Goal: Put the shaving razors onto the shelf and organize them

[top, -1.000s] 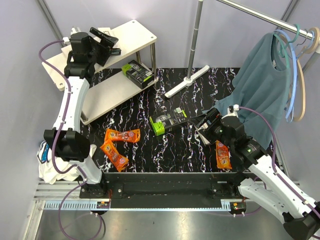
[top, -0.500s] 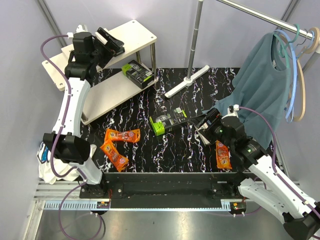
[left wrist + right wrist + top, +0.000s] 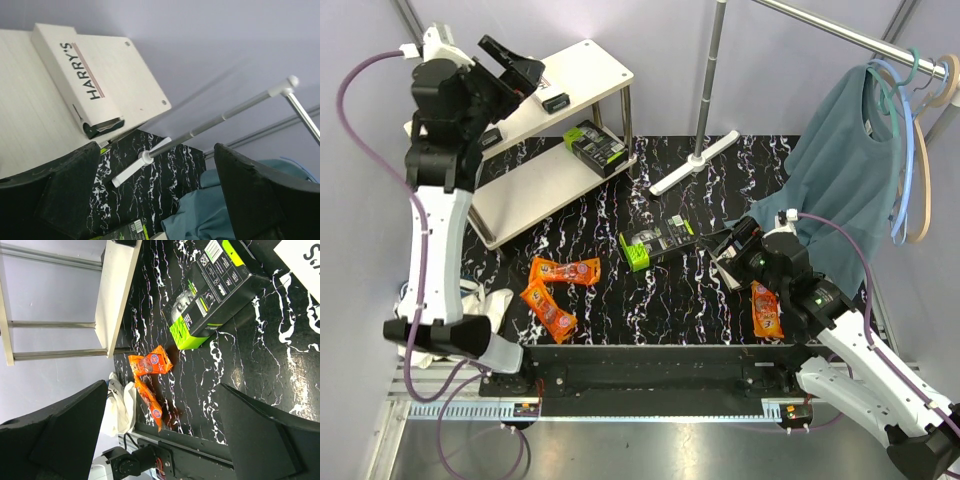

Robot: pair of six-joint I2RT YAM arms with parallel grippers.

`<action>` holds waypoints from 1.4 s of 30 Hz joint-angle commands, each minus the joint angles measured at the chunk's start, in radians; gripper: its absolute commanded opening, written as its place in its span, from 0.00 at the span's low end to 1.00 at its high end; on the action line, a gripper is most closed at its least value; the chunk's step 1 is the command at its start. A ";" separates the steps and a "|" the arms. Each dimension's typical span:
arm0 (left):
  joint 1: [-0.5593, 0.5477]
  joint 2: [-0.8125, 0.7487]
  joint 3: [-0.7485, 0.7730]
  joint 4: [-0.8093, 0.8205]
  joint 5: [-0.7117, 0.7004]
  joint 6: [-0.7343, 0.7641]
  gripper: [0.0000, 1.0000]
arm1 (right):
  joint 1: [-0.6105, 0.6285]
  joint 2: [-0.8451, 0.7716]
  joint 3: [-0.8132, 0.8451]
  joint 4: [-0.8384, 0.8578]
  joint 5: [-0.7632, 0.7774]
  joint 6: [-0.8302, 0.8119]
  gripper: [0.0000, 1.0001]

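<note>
HARRY'S box (image 3: pixel 75 75) flat on shelf (image 3: pixel 592 62), just ahead of left gripper (image 3: pixel 520 62), released and empty, black-and-lime pack (image 3: pixel 655 243) on tabletop (image 3: pixel 650 300) ahead of right gripper (image 3: pixel 715 250), also released

**Top view:** fixed camera above and behind the arm bases, looking down over the whole table (image 3: pixel 670 300), shelf (image 3: pixel 585 70) and rail (image 3: pixel 820 23).
**Left wrist view:** close above the top board of the shelf (image 3: pixel 30 115), facing across it toward the rail (image 3: pixel 225 116).
**Right wrist view:** low over the table (image 3: pixel 260 350), turned sideways, facing the green pack (image 3: pixel 215 290) and the shelf (image 3: pixel 117 295).
All three views share the shelf.
</note>
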 commanded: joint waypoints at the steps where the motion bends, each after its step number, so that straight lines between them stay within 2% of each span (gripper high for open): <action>1: 0.003 -0.084 0.028 0.042 0.107 0.069 0.99 | -0.003 0.001 0.025 -0.024 0.003 -0.041 1.00; 6: -0.019 -0.153 -0.174 0.045 0.302 0.069 0.99 | -0.001 0.043 0.149 -0.191 0.075 -0.134 1.00; 7: -0.037 -0.175 -0.279 0.075 0.315 0.095 0.99 | -0.001 0.050 0.169 -0.253 0.107 -0.166 1.00; 12: -0.250 -0.267 -0.479 0.141 0.275 0.178 0.99 | -0.001 0.108 0.256 -0.419 0.173 -0.280 1.00; 16: -0.434 -0.307 -0.675 0.180 0.226 0.169 0.99 | -0.003 0.186 0.302 -0.522 0.202 -0.366 1.00; 21: -0.546 -0.327 -0.903 0.287 0.235 0.085 0.99 | -0.004 0.292 0.319 -0.558 0.171 -0.424 1.00; 25: -0.646 -0.308 -0.976 0.308 0.218 0.058 0.99 | -0.003 0.367 0.337 -0.558 0.173 -0.462 1.00; 32: -0.675 -0.304 -1.040 0.342 0.259 0.034 0.99 | -0.017 0.523 0.431 -0.567 0.254 -0.559 1.00; 42: -0.678 -0.313 -1.115 0.368 0.287 0.009 0.99 | -0.099 0.758 0.474 -0.466 0.106 -0.757 1.00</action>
